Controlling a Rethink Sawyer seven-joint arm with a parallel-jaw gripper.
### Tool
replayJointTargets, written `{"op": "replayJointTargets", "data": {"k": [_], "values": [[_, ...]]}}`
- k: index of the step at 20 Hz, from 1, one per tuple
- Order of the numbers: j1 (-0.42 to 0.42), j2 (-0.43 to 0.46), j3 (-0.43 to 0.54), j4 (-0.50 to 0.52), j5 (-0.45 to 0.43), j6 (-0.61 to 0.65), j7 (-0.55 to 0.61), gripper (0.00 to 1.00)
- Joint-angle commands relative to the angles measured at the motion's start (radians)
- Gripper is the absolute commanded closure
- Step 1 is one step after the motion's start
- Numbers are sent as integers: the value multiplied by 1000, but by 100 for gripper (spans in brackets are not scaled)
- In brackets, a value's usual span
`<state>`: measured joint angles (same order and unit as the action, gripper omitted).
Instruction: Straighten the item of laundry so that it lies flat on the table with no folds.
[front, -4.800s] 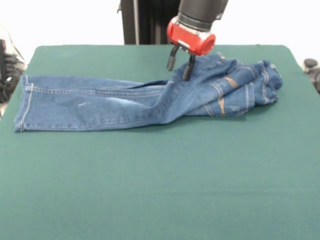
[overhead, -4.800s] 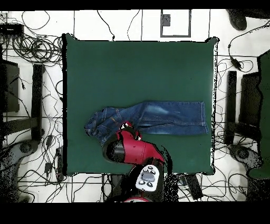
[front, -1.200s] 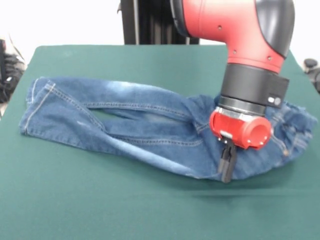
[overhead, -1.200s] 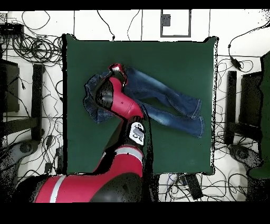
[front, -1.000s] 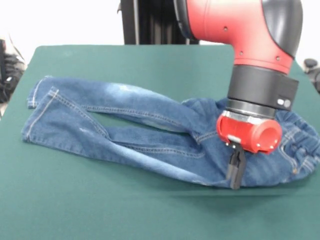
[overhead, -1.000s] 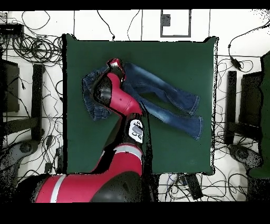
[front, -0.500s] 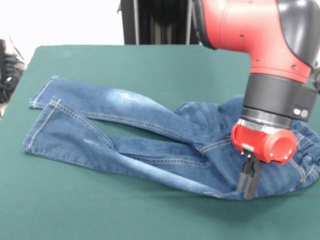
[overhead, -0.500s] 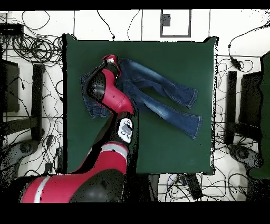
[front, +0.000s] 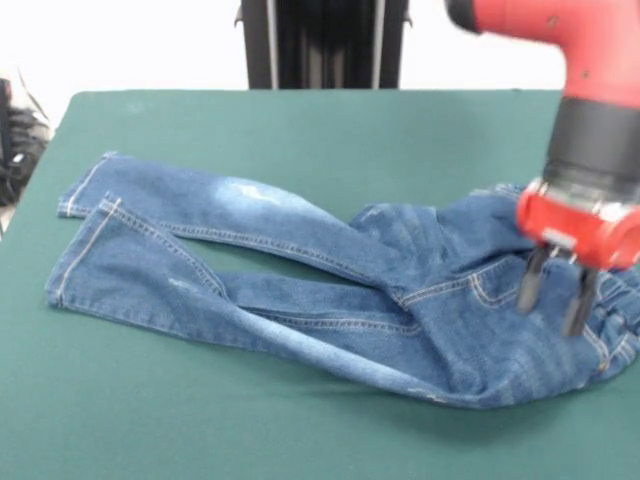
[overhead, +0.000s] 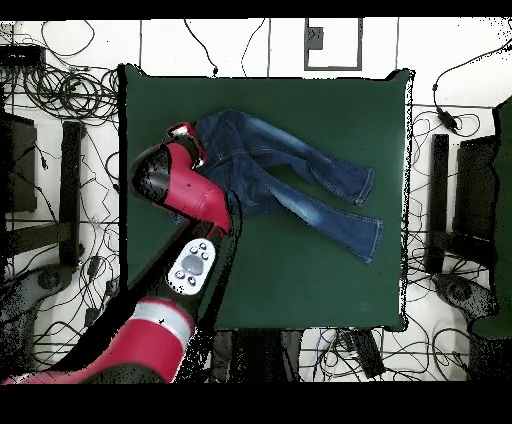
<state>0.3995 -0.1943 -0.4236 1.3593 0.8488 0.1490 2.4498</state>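
Our gripper (front: 551, 303) hangs with its two black fingers (front: 530, 283) spread apart, gripping nothing, over the waistband end of the jeans (front: 300, 275), close to the table (front: 300, 130) edge at the front view's right. We've got the legs running left, bunched at the crotch, with plenty of bare green felt around. Cables (overhead: 60, 90) litter the floor.

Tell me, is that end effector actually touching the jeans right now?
Cannot tell. In the front view the open end effector overlaps the jeans near the waistband, but no contact or gap shows; overhead, the arm hides it.
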Motion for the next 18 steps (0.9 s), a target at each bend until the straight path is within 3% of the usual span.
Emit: {"op": "replayJointTargets", "data": {"k": [1,4,10,13,18], "values": [[20,-266,-91,251,-122,362,97,0],[-40,-369,-21,363,-160,331,16,0],[-204,-477,187,572,-229,103,-57,0],[-278,-487,284,628,-287,-5,-24,0],[-326,-455,362,643,-379,-139,96,0]]}}
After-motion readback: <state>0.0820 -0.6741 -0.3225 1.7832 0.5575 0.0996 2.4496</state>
